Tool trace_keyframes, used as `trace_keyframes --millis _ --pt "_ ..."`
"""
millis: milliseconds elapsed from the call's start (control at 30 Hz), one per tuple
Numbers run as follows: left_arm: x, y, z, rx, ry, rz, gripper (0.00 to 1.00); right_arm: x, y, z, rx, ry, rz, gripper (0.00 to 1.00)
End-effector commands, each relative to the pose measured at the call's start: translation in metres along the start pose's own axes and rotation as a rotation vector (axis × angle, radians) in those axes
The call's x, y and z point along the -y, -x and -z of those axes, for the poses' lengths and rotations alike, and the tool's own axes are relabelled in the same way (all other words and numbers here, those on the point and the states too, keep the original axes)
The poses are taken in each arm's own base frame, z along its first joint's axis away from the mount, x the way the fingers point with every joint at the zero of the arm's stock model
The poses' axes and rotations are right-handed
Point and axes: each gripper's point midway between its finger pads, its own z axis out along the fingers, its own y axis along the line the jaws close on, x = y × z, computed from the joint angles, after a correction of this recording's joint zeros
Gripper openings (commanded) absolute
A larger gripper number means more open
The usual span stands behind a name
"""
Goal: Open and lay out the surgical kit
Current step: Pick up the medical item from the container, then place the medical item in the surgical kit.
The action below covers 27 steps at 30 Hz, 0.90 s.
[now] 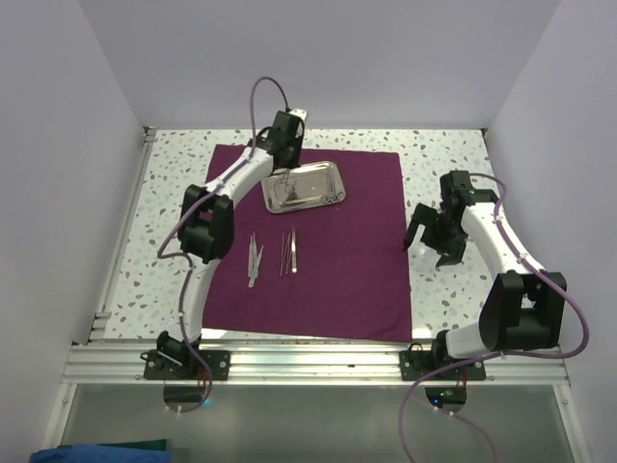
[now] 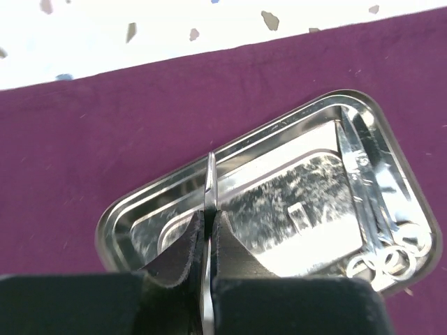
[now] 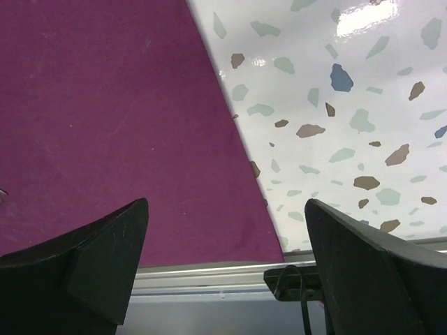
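Observation:
The dark purple cloth (image 1: 337,270) lies spread flat on the table. The shiny steel tray (image 1: 305,186) sits on its far part. My left gripper (image 1: 281,162) hangs over the tray's far left corner; in the left wrist view it (image 2: 208,213) is shut on a thin silver instrument (image 2: 209,178), held on edge above the tray (image 2: 140,209). Ring-handled scissors (image 2: 377,209) lie along the tray's right side. Two pairs of tweezers (image 1: 254,258) (image 1: 288,251) lie on the cloth nearer me. My right gripper (image 1: 431,243) (image 3: 227,230) is open and empty, above the cloth's right edge (image 3: 105,105).
Speckled white tabletop (image 1: 453,164) (image 3: 335,105) surrounds the cloth. An aluminium rail (image 1: 308,359) (image 3: 209,276) runs along the near edge by the arm bases. White walls enclose the left, far and right sides.

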Motion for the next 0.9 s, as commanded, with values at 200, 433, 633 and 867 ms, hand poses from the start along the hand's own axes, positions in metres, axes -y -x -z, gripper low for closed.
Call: trace_keyframes --millis 200,433,633,867 --pt "0.032 0.026 0.106 0.146 -0.037 0.348 0.00 -0.014 0.010 0.007 0.056 0.076 0.030 0.98" --pt "0.132 -0.073 0.125 -0.027 -0.101 0.419 0.00 -0.017 0.007 0.006 0.059 0.100 0.034 0.98" --pt "0.168 -0.121 0.123 -0.123 -0.084 0.406 0.00 -0.008 -0.006 0.002 0.052 0.092 0.054 0.98" --pt "0.193 -0.167 0.122 -0.226 -0.121 0.424 0.00 -0.006 -0.016 -0.005 0.033 0.100 0.047 0.98"
